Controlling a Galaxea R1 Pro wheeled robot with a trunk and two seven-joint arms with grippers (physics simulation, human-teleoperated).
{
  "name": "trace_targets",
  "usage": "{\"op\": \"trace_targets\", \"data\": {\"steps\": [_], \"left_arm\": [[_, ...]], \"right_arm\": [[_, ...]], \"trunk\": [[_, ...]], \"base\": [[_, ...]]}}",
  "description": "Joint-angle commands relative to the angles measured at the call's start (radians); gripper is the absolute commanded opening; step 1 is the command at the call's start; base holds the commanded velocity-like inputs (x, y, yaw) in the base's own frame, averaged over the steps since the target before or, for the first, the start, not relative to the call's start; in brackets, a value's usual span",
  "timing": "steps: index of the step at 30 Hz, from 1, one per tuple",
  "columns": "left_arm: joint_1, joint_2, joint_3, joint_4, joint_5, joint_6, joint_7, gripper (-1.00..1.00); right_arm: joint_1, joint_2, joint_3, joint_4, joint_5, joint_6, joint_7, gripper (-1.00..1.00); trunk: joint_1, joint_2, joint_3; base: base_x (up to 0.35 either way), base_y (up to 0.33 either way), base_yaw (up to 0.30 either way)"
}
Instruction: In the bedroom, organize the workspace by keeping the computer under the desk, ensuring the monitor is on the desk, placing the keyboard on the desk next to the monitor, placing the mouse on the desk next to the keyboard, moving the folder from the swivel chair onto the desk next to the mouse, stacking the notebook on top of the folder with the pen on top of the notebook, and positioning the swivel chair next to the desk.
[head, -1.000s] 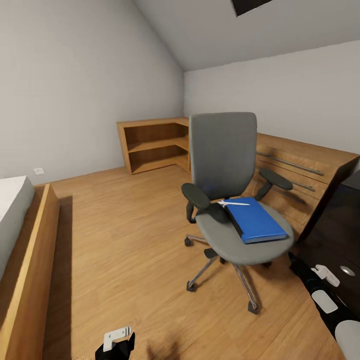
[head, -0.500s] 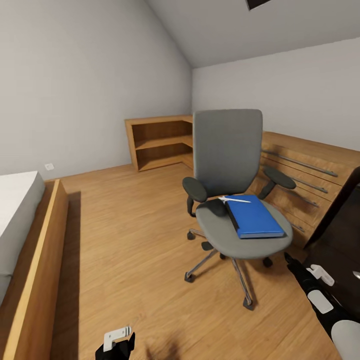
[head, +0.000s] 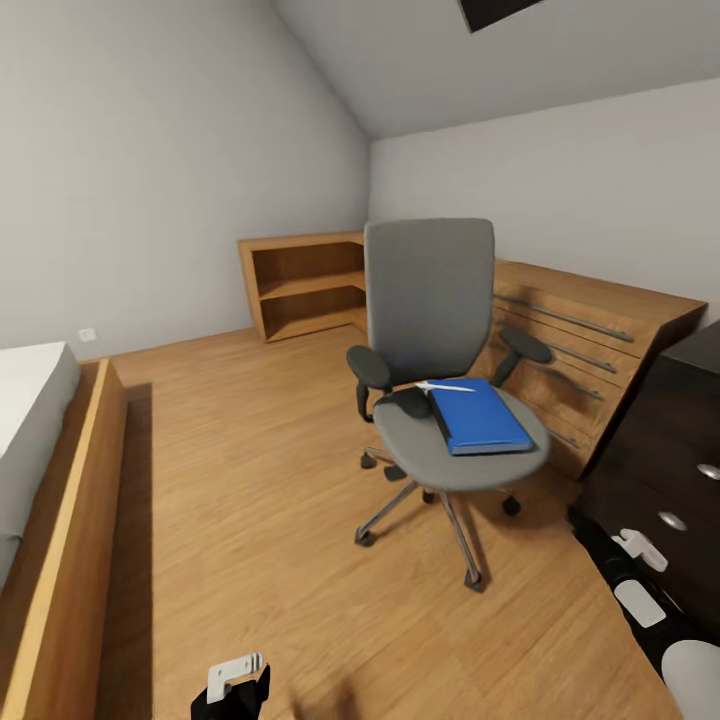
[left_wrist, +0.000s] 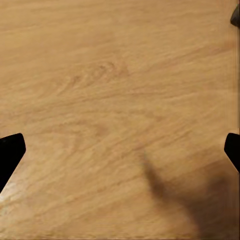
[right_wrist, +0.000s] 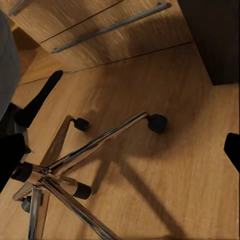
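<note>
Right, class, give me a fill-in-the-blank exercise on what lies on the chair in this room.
1. The blue folder lies on the seat of the ____.
2. The pen rests at the folder's edge nearer the chair's ____.
3. The floor is made of ____.
4. Behind the swivel chair stands a light-wood chest with long bar ____.

Missing words: swivel chair; backrest; wood; handles

Wood floor, corner shelf

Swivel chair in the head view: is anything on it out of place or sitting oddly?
Yes. A bright blue flat folder lies on the grey upholstered swivel chair's seat, not on a desk. A thin white-silver pen rests across its back edge, poking out past the corner. Nothing looks spilled or damaged.
</note>
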Motion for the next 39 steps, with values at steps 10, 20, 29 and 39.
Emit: {"op": "trace_targets", "data": {"steps": [10, 20, 29, 39], "left_arm": [[-0.001, 0.000, 0.003, 0.001, 0.005, -0.002, -0.001, 1.00], [-0.001, 0.000, 0.002, 0.001, 0.005, -0.002, -0.001, 1.00], [-0.001, 0.001, 0.003, 0.001, 0.005, -0.002, 0.000, 1.00], [0.000, 0.001, 0.003, 0.001, 0.005, -0.002, -0.001, 1.00]], "right_arm": [[-0.001, 0.010, 0.001, 0.001, -0.010, -0.001, 0.008, 1.00], [-0.001, 0.014, 0.002, 0.001, -0.010, -0.001, 0.007, 1.00], [-0.001, 0.027, 0.002, 0.001, -0.008, -0.005, 0.008, 1.00], [-0.001, 0.035, 0.002, 0.001, -0.007, -0.007, 0.008, 1.00]], "trunk": [[-0.001, 0.000, 0.002], [-0.001, 0.000, 0.002], [-0.001, 0.000, 0.009], [-0.001, 0.000, 0.014]], "base": [[-0.075, -0.010, -0.047], [-0.005, -0.001, -0.003], [0.000, 0.000, -0.086], [0.000, 0.000, -0.054]]}}
